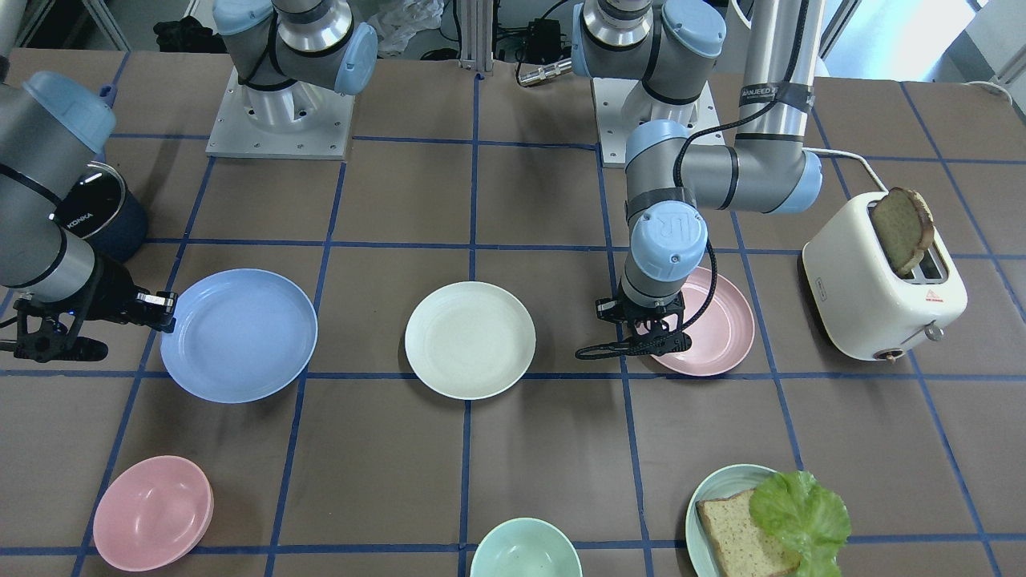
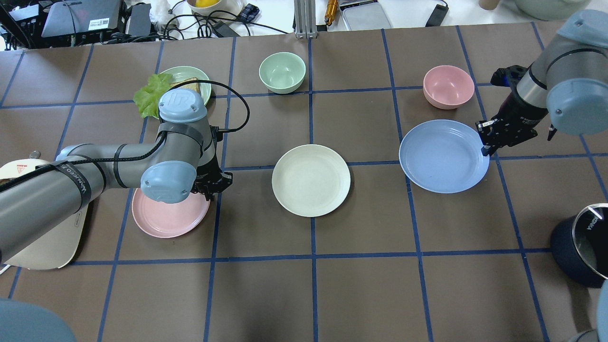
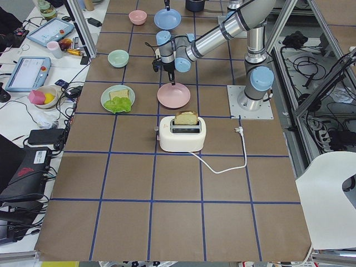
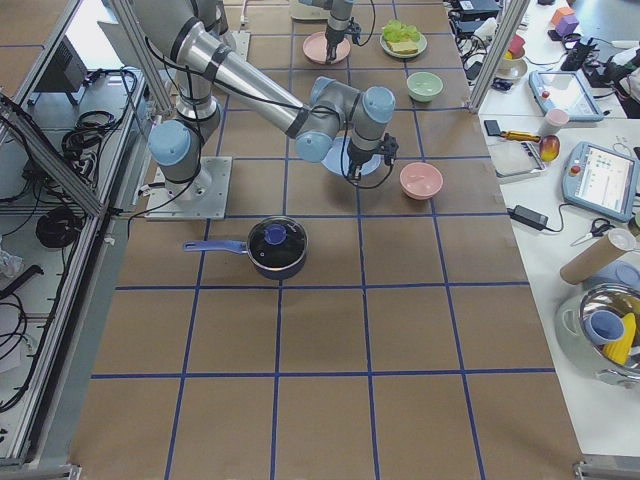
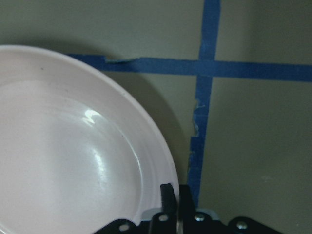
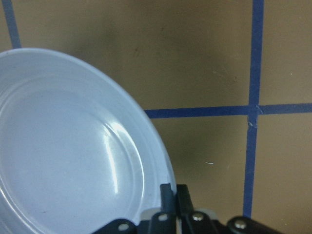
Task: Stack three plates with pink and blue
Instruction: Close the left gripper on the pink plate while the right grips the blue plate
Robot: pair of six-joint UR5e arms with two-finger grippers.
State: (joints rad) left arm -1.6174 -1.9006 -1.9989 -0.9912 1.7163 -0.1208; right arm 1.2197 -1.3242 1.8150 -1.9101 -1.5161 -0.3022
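Note:
The pale pink plate lies on the table on my left side. My left gripper is shut on its rim; the left wrist view shows the jaws pinched on the edge of the pink plate. The cream-white plate lies untouched in the middle. The light blue plate is held up off the table on my right side. My right gripper is shut on its rim, as the right wrist view shows on the blue plate.
A white toaster with a bread slice stands to the left of the pink plate. A pink bowl, a green bowl and a teal plate with bread and lettuce line the far edge. A dark pot stands near my right arm.

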